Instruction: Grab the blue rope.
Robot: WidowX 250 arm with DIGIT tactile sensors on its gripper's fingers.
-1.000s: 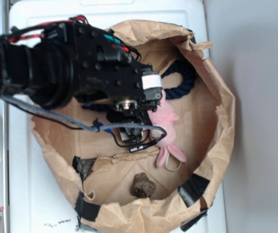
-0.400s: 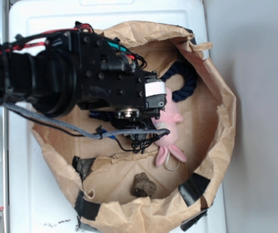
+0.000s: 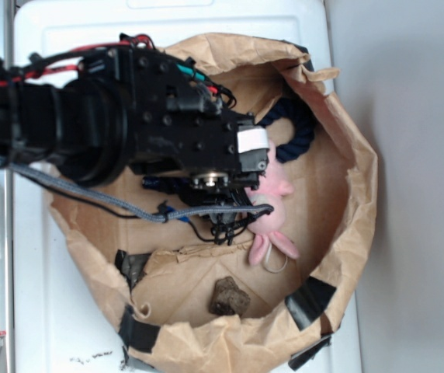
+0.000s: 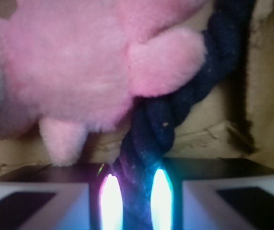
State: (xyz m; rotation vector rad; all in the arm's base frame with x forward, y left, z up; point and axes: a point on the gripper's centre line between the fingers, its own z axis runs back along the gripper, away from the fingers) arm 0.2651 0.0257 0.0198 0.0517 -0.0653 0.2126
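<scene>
Two items are sitting at the gripper (image 4: 136, 196): bunny (image 4: 79, 72) ahead-left, lying partly over the rope (image 4: 161, 124). Rope is running between the fingers (image 4: 110, 201), which are closing around it; firm contact cannot be confirmed. Step: grasping. Next: clamping fully, then lifting clear of bunny. Rope's far end is being cut off; fingertips are glaring.

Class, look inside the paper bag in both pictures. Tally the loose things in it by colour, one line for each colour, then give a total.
Pink: 1, the plush bunny
Dark blue: 1, the rope
Brown: 1, a small lump
Total: 3
</scene>
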